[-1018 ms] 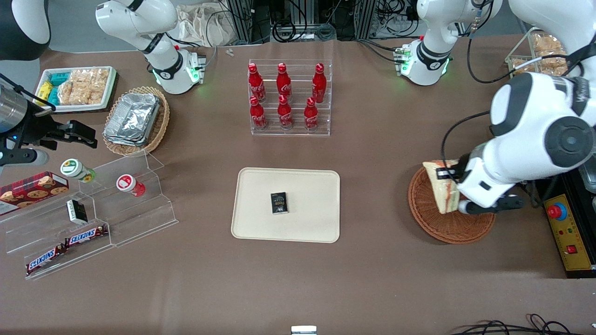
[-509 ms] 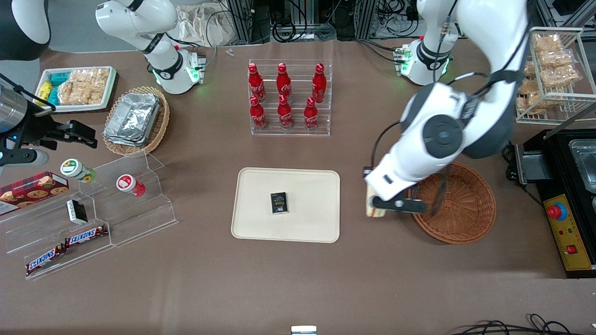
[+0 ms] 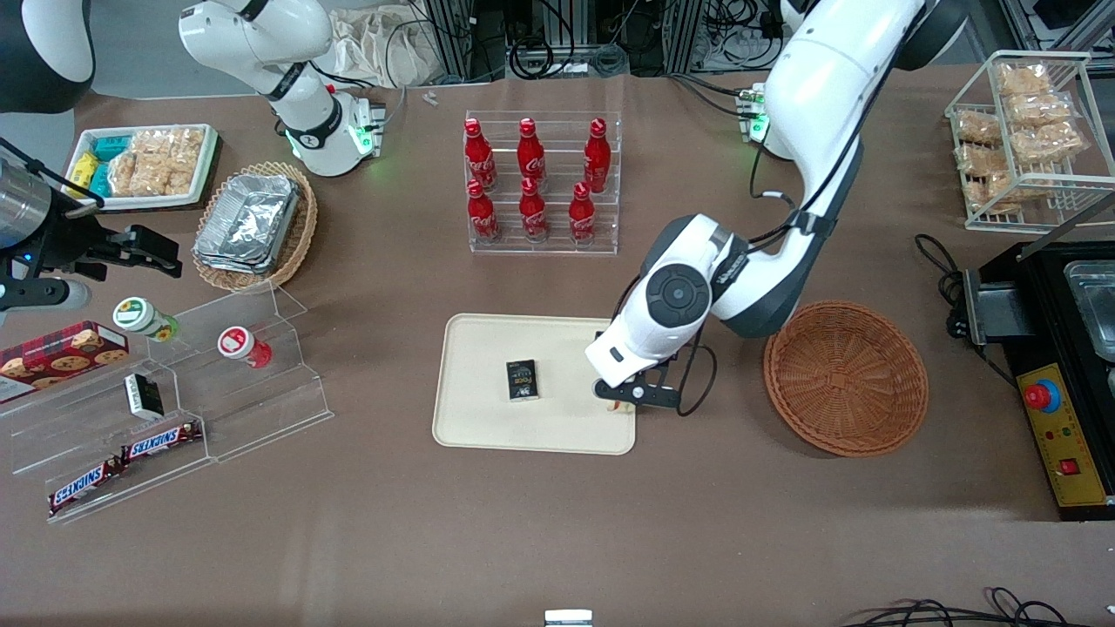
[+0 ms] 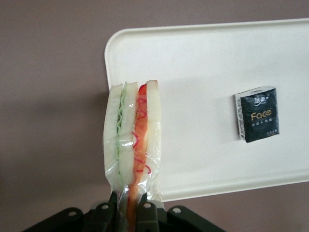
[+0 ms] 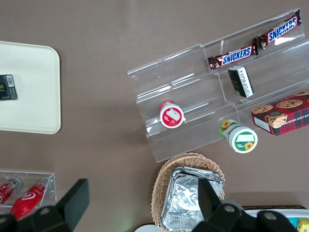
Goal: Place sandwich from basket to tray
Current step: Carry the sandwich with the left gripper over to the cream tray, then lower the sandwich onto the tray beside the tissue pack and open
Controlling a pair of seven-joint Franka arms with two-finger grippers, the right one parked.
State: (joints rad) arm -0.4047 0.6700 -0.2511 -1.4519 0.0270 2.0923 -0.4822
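The sandwich (image 4: 133, 140), a clear-wrapped wedge showing green and orange-red filling, is hanging in the air over the edge of the tray (image 3: 488, 418) that faces the working arm's end of the surface, its wrapper pinched between the clenched jaws of the gripper (image 4: 129, 208). In the front view the gripper (image 3: 620, 402) is hovering above that same tray edge, and the white arm (image 3: 688, 296) is covering nearly all of the wedge. A small black box (image 3: 522, 380) is lying flat near the middle of the cream tray, well apart from the sandwich, with bare tray between the two. The basket (image 3: 845, 379), a reddish-brown wicker bowl, is sitting beside the tray toward the working arm's end, holding nothing. Farther from the front camera than the tray, a clear rack of red bottles (image 3: 542, 183) is standing upright. Toward the parked arm's end, a tan wicker basket with foil containers (image 3: 254, 225), a white tray of packaged snacks (image 3: 144, 165) and a stepped clear stand carrying chocolate bars (image 3: 122, 461) and small jars are sitting well away from the gripper.
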